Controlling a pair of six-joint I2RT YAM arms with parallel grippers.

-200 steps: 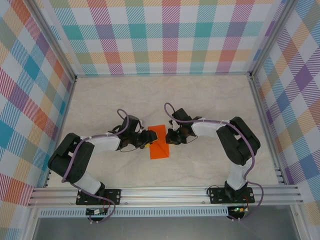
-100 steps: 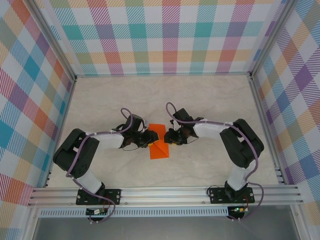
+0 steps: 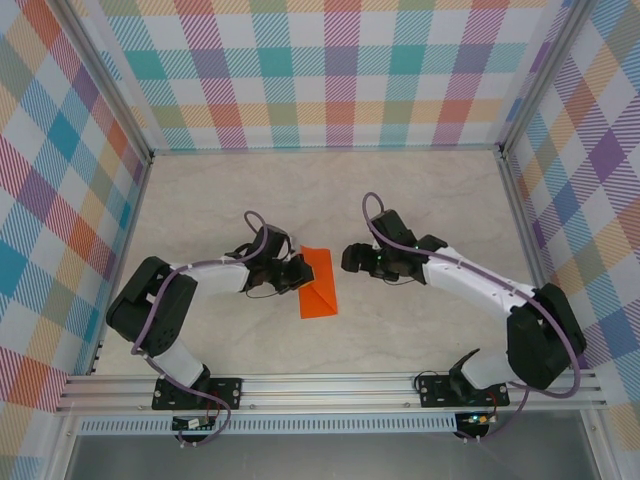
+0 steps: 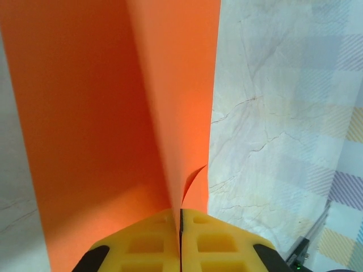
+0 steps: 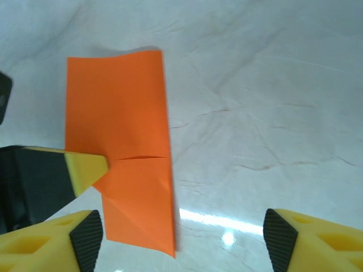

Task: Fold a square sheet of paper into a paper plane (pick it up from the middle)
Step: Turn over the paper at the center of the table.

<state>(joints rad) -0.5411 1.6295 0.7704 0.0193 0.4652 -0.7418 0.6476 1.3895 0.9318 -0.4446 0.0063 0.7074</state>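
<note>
Arms (2): the left arm (image 3: pixel 215 280) and the right arm (image 3: pixel 470 285) reach inward from the near edge, one from each side, and a purple cable runs along each.
Grippers (2): the left gripper (image 3: pixel 303 273) is at the paper's left edge. The right gripper (image 3: pixel 350 258) is just beside its right edge, not touching it.
Sheet of paper (1): one bright orange sheet of paper (image 3: pixel 320 283) lies near the middle of the table (image 3: pixel 420 200), between the two grippers. It is folded into a narrow upright strip.
Folds: in the right wrist view the sheet (image 5: pixel 119 136) shows a short horizontal line at mid-height. Below it a diagonal flap runs to the lower right corner.
Left gripper, state: in the left wrist view the left gripper (image 4: pixel 180 218) has its two yellow fingers (image 4: pixel 147 238) pressed together, with an edge of the orange sheet (image 4: pixel 96 113) pinched between them. The paper rises slightly at the pinch.
Right gripper, state: the right gripper (image 5: pixel 182 238) has its fingers (image 5: pixel 85 232) spread wide and holds nothing. The sheet's lower end and bare table show between them.
Contact: one yellow fingertip of the left gripper (image 5: pixel 85 170) touches the sheet's left edge at mid-height.
Walls (3): plaid panels (image 3: pixel 330 70) enclose the table at left, back and right.
</note>
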